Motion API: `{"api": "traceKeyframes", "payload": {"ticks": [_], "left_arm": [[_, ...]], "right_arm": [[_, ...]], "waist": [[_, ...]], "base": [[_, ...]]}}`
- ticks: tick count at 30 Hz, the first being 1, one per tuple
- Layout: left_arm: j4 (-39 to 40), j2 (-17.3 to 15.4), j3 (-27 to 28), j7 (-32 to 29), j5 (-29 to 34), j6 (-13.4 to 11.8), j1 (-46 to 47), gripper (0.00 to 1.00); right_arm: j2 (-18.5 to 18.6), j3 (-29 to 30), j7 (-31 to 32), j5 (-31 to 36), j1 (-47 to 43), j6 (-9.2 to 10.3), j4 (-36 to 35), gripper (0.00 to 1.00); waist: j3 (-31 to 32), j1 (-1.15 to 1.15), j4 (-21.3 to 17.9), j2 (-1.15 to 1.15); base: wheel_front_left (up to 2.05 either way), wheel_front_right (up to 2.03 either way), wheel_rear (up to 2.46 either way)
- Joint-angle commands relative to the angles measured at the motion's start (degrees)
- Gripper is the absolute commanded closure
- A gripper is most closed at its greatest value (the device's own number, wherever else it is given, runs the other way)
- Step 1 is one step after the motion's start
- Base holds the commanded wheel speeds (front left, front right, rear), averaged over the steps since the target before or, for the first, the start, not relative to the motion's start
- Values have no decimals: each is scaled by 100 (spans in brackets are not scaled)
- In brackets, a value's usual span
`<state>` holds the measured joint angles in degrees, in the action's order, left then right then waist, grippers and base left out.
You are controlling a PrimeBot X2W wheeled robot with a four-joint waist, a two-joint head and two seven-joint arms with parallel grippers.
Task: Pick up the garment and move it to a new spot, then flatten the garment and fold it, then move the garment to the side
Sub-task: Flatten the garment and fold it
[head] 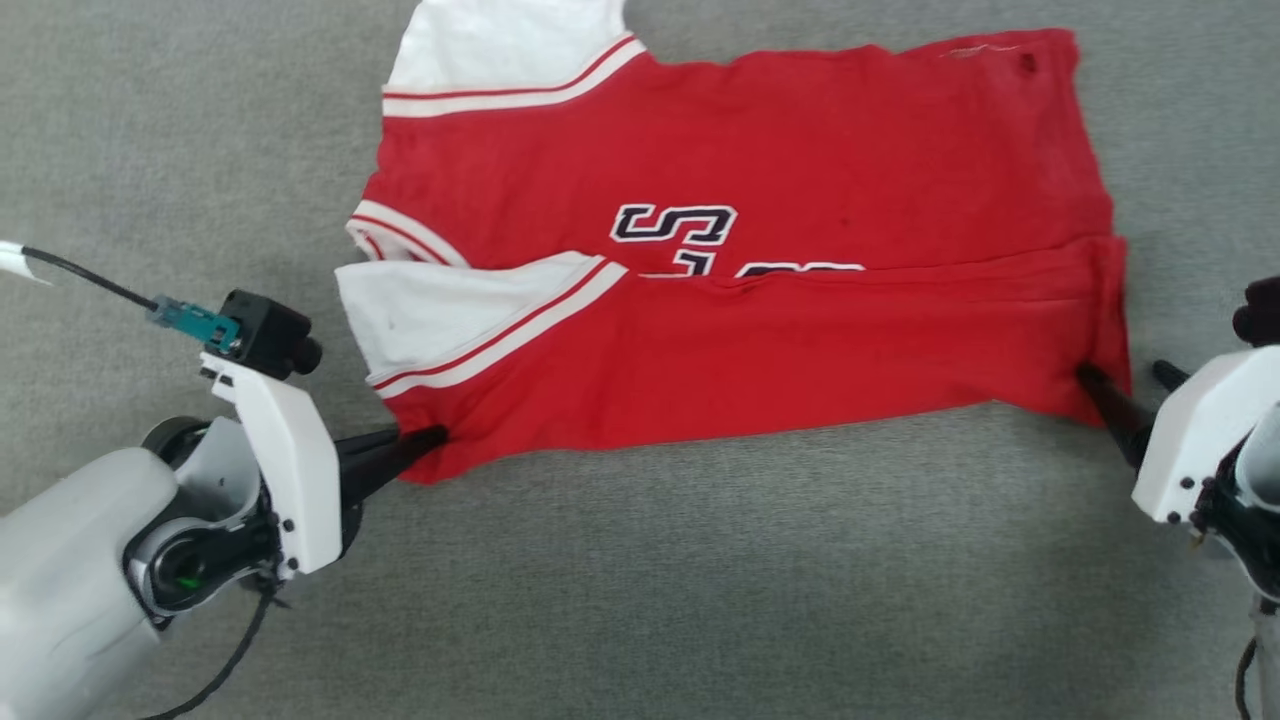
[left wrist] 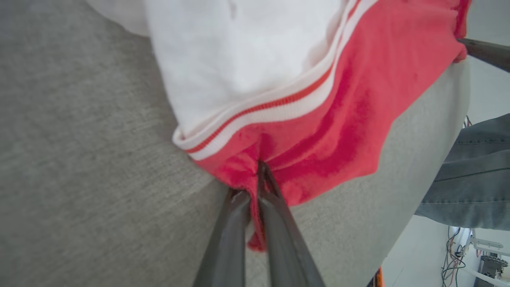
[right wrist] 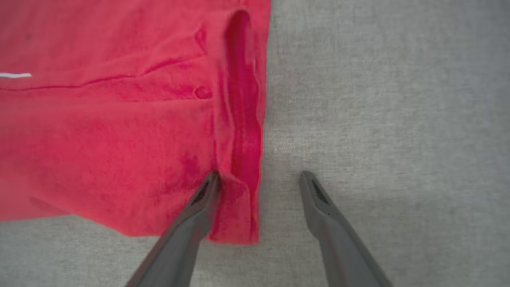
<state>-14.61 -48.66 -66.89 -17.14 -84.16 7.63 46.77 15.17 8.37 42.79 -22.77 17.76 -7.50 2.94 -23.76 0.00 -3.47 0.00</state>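
On the grey surface (head: 640, 600) before us, the garment (head: 740, 300) lies with its long axis running from our left to our right, its near edge spanning between both hands. Our left gripper (head: 435, 437) is pinched tight on the near left corner under the white sleeve (head: 450, 310), while our right gripper (head: 1122, 374) stands wide, holding nothing, one finger on the near right hem corner and the other on bare surface. We judge the right must close there next; a person's denim leg (left wrist: 470, 171) stands beyond the surface's edge.

At lower left the left gripper (head: 432, 437) pinches the garment (head: 760, 330); at right edge the right gripper (head: 1122, 371) stands spread.
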Motion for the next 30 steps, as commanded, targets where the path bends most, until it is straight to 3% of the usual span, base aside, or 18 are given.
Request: {"api": "traceKeyframes", "payload": {"ticks": [1,2,5,6,11,17,25,30], "left_arm": [[-40,212,-166,2,82,-27,-74,100],[-45,236,-181,44,95,-28,-56,100],[-74,313,-234,167,111,-28,-37,100],[-72,330,-263,193,101,-28,-48,100],[17,269,-359,433,117,-22,-126,100],[302,-84,-410,727,132,-22,-288,100],[862,-570,-497,1034,190,-22,-675,100],[1042,-659,-528,1210,168,-22,-895,100]], "right_arm": [[4,-20,59,9,78,2,73,0],[18,-41,118,44,119,1,150,0],[-22,-87,202,116,159,1,378,90],[-43,-121,228,107,161,1,433,100],[55,1,66,52,52,3,462,100],[150,111,-113,-102,-242,3,209,100],[285,330,84,-245,-921,3,-217,100],[231,512,97,-306,-1294,3,-462,100]], "waist": [[-52,0,63,0],[-66,0,86,0],[-75,0,158,0],[-64,0,177,0],[123,0,274,0],[395,0,342,0],[610,0,430,0],[671,0,483,0]], "base": [[0,0,0],[0,0,0],[0,0,0],[0,0,0],[0,0,0],[0,0,0],[0,0,0],[0,0,0]]}}
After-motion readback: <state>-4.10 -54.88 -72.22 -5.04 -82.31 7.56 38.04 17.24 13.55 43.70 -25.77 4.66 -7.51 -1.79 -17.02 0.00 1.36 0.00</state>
